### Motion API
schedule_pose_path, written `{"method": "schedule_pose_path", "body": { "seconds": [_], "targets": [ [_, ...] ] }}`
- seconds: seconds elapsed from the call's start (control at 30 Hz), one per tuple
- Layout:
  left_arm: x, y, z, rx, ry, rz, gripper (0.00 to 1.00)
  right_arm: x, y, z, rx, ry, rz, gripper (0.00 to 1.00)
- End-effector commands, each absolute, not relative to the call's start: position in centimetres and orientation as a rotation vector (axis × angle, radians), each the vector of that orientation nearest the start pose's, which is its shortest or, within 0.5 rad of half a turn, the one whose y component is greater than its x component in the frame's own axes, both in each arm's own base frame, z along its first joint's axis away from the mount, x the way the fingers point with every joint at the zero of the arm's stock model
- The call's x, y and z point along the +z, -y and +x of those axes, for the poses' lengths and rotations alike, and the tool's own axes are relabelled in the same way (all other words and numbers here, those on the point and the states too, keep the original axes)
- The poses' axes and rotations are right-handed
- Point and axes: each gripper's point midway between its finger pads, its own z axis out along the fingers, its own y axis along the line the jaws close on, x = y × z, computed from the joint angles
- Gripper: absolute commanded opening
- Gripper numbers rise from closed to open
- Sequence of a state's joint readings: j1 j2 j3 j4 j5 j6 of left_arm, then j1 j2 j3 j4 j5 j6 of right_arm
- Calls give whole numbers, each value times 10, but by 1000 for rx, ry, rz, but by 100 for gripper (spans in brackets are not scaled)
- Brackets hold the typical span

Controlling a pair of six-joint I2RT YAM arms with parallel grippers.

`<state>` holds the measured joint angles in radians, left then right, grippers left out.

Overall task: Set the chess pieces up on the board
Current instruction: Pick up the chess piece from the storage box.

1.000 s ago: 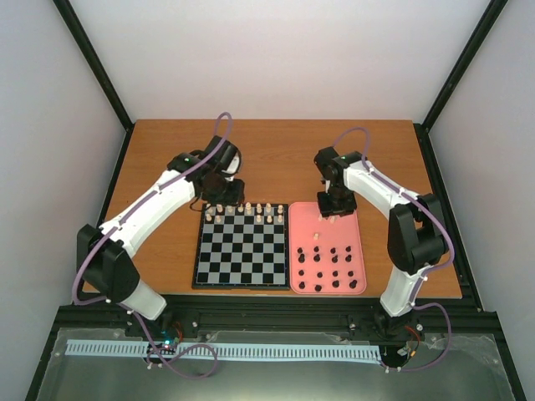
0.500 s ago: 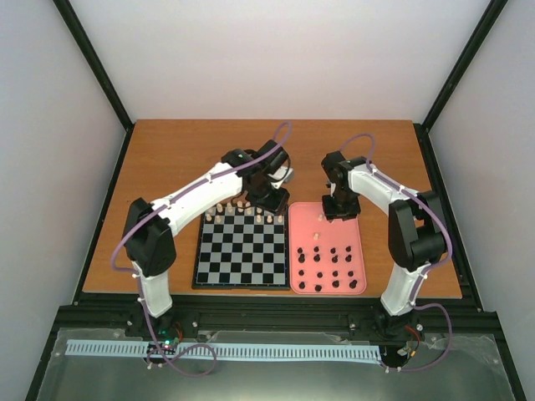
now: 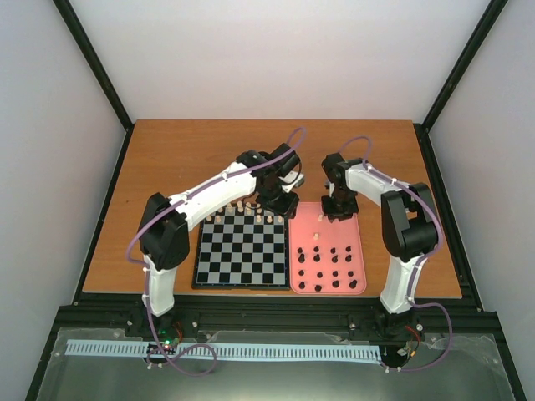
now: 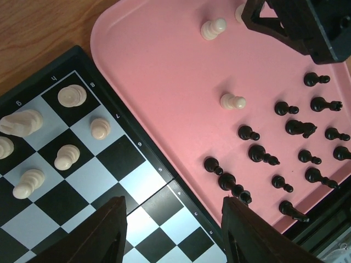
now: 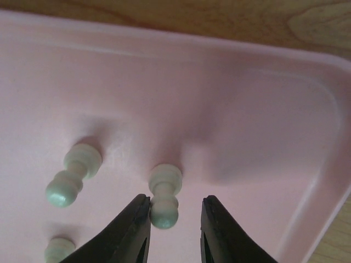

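The board (image 3: 241, 251) lies flat with cream chess pieces (image 3: 242, 213) along its far rows, also in the left wrist view (image 4: 71, 96). Black pieces (image 3: 334, 267) lie on the pink tray (image 3: 343, 230) beside two loose cream pawns (image 4: 232, 101). My left gripper (image 4: 173, 203) hangs open and empty over the board's right edge (image 4: 137, 175), next to the tray. My right gripper (image 5: 175, 200) is low over the tray's far end, open, with a cream pawn (image 5: 164, 200) between its fingers. The left finger touches the pawn's head; the right finger stands apart from it.
Two more cream pawns (image 5: 74, 175) lie left of the straddled one on the tray (image 5: 219, 109). The two grippers are close together, my right gripper (image 4: 296, 27) showing at the top of the left wrist view. Bare wooden table (image 3: 167, 167) surrounds board and tray.
My left arm has swung right from the board's far left corner to its far right corner by the tray. My right gripper's jaws have narrowed around the cream pawn.
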<state>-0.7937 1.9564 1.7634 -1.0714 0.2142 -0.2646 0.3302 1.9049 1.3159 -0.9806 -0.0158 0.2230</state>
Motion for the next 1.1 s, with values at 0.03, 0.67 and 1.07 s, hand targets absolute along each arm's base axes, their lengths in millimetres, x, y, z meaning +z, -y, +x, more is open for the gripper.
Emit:
{"method": "schedule_pose_path", "body": {
  "seconds": [0.03, 0.67, 1.07],
  "targets": [
    [147, 357, 286, -546, -2809, 861, 50, 28, -113, 344, 43, -3106, -171, 26],
    [139, 388, 264, -579, -2822, 1020, 47, 41, -113, 347, 59, -3075, -168, 7],
    [89, 421, 254, -526, -2833, 1154, 54, 109, -89, 354, 7, -2947, -56, 6]
  ]
}}
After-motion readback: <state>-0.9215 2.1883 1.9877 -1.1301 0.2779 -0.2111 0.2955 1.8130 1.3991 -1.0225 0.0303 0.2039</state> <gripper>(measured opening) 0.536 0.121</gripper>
